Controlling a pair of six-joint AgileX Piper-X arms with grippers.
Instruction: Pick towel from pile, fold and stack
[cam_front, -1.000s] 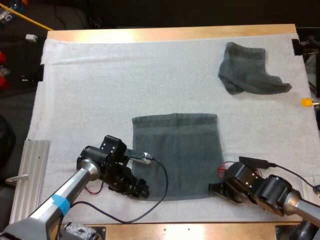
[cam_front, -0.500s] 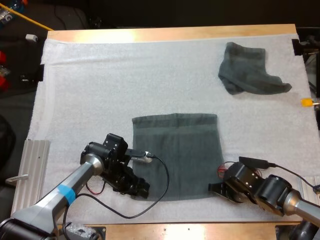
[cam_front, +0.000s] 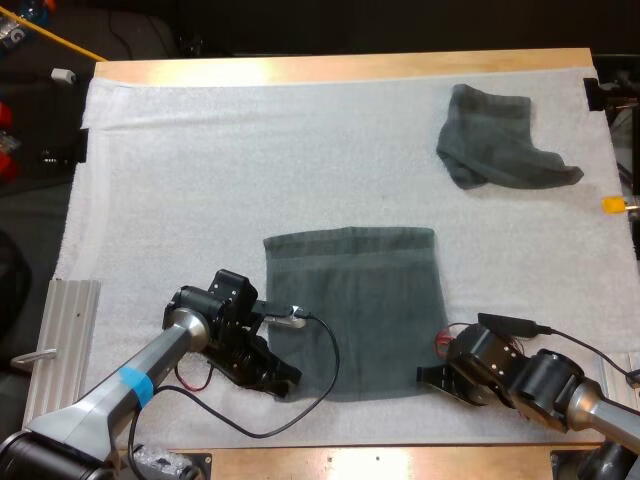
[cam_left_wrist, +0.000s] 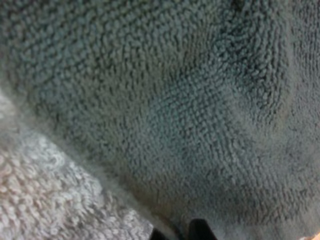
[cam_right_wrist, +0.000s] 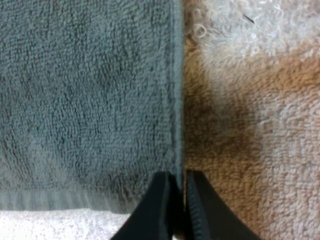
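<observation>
A dark grey-green towel (cam_front: 352, 310) lies spread flat on the white mat, near the middle front. My left gripper (cam_front: 285, 378) sits at its near left corner, and in the left wrist view the gripper (cam_left_wrist: 179, 231) is shut with the towel (cam_left_wrist: 165, 115) pinched between the tips. My right gripper (cam_front: 428, 378) is at the near right corner. In the right wrist view that gripper (cam_right_wrist: 181, 187) is shut on the hem of the towel (cam_right_wrist: 90, 100). A second towel (cam_front: 500, 150) lies crumpled at the far right.
A ribbed metal rail (cam_front: 60, 350) lies off the mat's left side beside my left arm. The table's wooden front edge (cam_front: 380, 462) runs just in front of both grippers. Bare white mat (cam_front: 250, 170) stretches between the flat towel and the far side.
My left gripper has slid a little right onto the towel's near left corner and gone from open to shut on it. The right gripper and both towels have not moved.
</observation>
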